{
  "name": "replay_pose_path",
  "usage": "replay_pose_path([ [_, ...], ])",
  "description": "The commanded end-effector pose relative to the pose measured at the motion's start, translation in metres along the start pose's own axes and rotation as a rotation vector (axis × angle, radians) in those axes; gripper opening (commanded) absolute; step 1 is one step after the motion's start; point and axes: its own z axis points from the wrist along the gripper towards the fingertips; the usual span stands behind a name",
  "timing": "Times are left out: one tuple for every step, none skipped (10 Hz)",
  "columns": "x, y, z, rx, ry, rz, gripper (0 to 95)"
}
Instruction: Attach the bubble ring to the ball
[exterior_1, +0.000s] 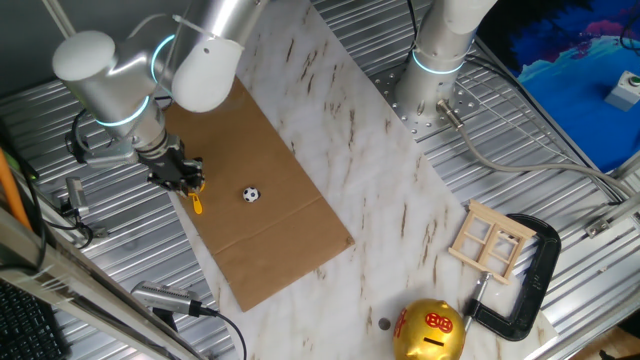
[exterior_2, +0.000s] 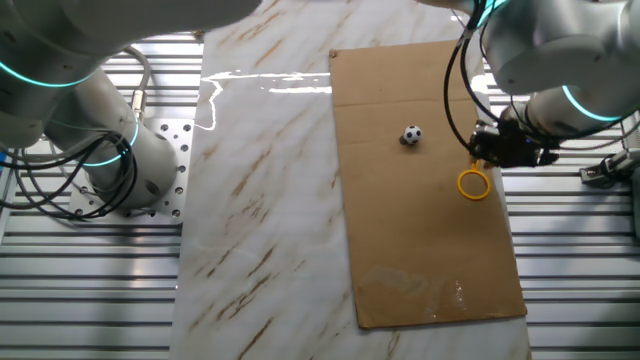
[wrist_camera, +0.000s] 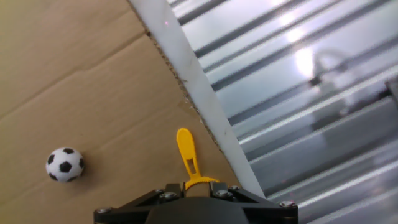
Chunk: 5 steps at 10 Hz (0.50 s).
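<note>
The ball (exterior_1: 250, 194) is tiny, white with black patches, and lies on the brown cardboard sheet (exterior_1: 270, 235). It also shows in the other fixed view (exterior_2: 412, 135) and at the lower left of the hand view (wrist_camera: 64, 164). My gripper (exterior_1: 185, 178) is shut on the yellow bubble ring (exterior_1: 196, 203) near the cardboard's edge, a short way from the ball. In the other fixed view the ring's loop (exterior_2: 474, 184) hangs below the gripper (exterior_2: 492, 150). In the hand view its straight handle (wrist_camera: 186, 152) sticks out beyond the gripper (wrist_camera: 199, 185), with a yellow arc between the jaws.
A gold round piggy bank (exterior_1: 430, 332), a small wooden window frame (exterior_1: 490, 240) and a black C-clamp (exterior_1: 532, 275) sit at the marble board's near right end. A second arm's base (exterior_1: 432, 75) stands at the back. Ribbed metal table (wrist_camera: 298, 93) lies beyond the cardboard edge.
</note>
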Motion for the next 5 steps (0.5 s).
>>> replay_pose_path([
  [-0.0073,0.0007,0.0046,0.004,0.009,-0.002,38.0],
  [-0.0107,0.0013,0.0067,0.002,0.009,-0.016,38.0],
  [-0.0122,0.0016,0.0077,0.002,0.011,-0.027,38.0],
  [-0.0131,0.0018,0.0083,0.003,0.014,-0.037,38.0],
  [-0.013,0.0019,0.0085,0.006,0.018,-0.041,38.0],
])
